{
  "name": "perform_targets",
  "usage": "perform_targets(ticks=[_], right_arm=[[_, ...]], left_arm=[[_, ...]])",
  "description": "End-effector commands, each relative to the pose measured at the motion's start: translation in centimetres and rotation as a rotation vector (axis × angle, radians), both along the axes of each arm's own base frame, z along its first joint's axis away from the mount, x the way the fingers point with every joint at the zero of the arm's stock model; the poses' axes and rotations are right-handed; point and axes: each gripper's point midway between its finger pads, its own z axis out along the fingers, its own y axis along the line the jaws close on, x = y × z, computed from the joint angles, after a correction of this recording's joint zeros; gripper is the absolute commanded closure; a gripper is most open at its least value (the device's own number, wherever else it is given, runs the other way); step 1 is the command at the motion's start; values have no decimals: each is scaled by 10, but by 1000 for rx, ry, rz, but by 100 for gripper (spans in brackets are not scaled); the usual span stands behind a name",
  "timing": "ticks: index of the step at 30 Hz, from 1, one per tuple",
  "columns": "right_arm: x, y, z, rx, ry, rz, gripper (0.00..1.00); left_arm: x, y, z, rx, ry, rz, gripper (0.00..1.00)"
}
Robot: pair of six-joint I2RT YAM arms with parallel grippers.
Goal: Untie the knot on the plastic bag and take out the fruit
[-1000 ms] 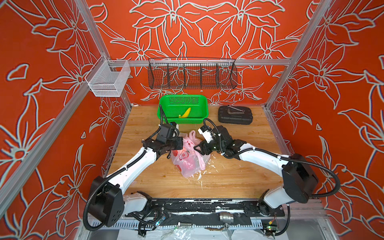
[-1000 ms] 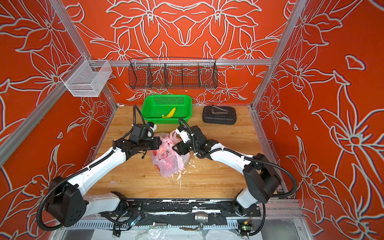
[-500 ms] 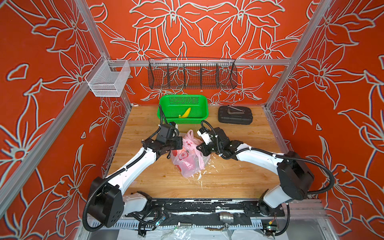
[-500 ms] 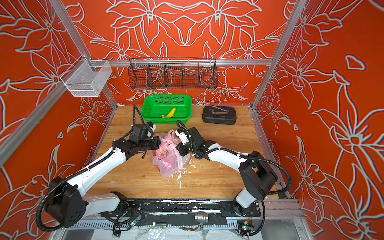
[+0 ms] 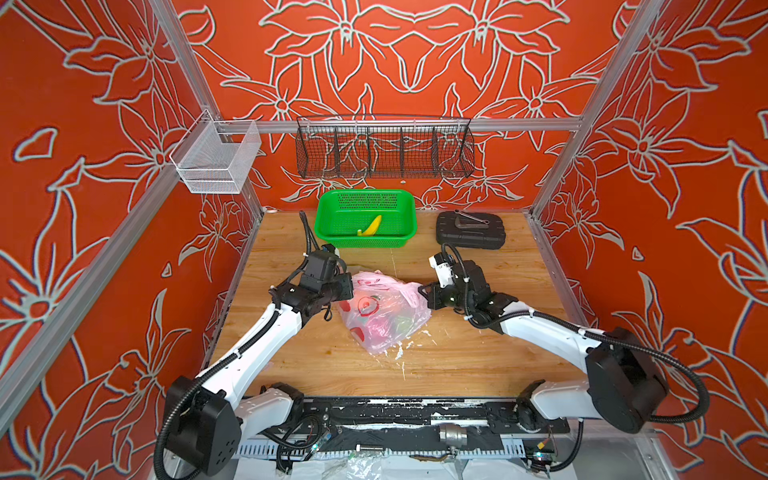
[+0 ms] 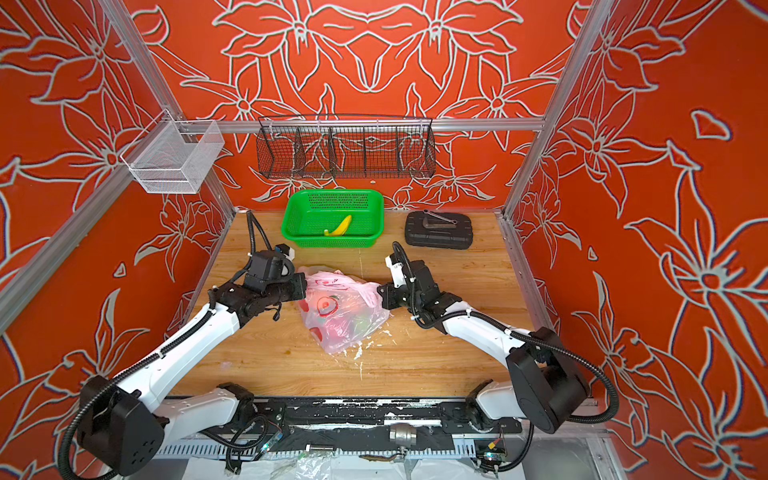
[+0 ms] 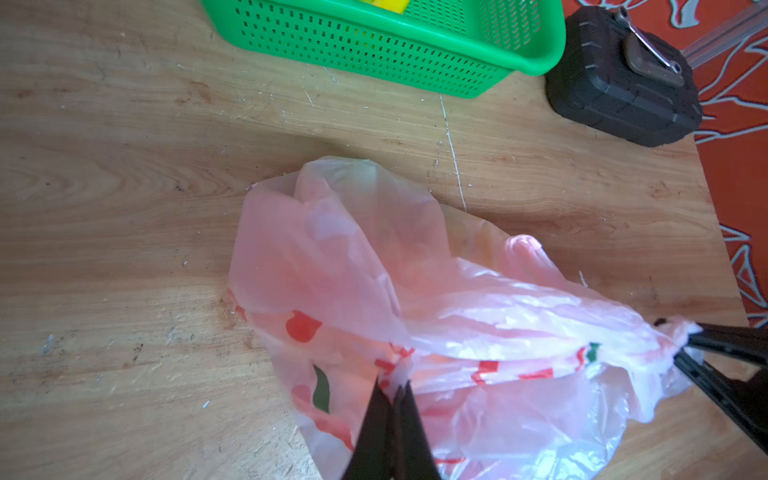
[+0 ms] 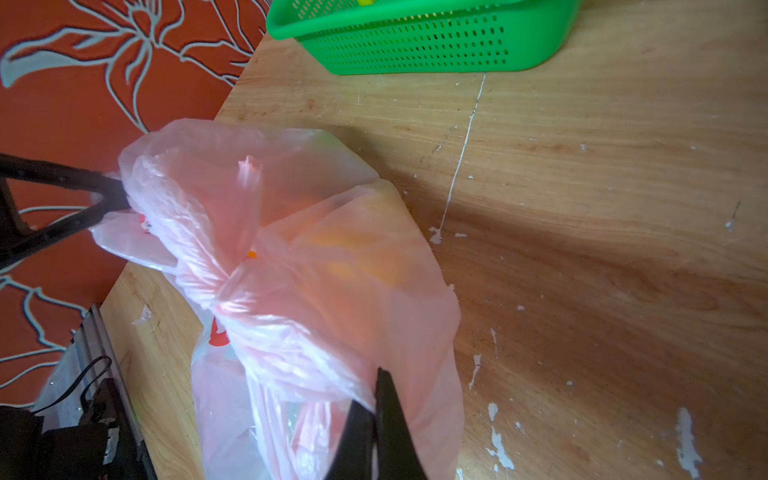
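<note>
Now that the right gripper (image 5: 421,289) has been closed on the plastic bag (image 5: 384,316), its film is pinched from both sides, the left gripper (image 5: 351,291) clamped opposite, midway between the worktop's (image 5: 457,357) side edges; it can probably be pulled open.

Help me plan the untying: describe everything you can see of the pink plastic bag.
The plastic bag is thin, translucent pink film with red and green prints, crinkled, bulging over blurred orange fruit. It lies on the wooden table near the green basket. The left gripper and right gripper, both shut, pinch opposite sides; a twisted tail sticks up.
</note>
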Motion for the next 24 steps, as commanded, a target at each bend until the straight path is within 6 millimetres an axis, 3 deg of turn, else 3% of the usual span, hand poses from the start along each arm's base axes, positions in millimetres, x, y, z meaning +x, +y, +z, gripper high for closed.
perform_targets(ticks=[1, 6, 12, 16, 24], right_arm=[[-3, -1, 5, 51, 26, -4, 100], [-9, 5, 18, 96, 8, 40, 100], [-16, 8, 32, 112, -39, 81, 100], [-21, 11, 39, 124, -53, 110, 100], [-27, 16, 46, 126, -67, 153, 100]], left_arm=[[-3, 0, 9, -4, -45, -43, 84], [-8, -42, 53, -38, -208, -299, 63], [-8, -73, 83, 170, -349, -491, 55], [-9, -87, 82, 258, -344, -636, 49], [1, -91, 57, 430, -328, -777, 41]])
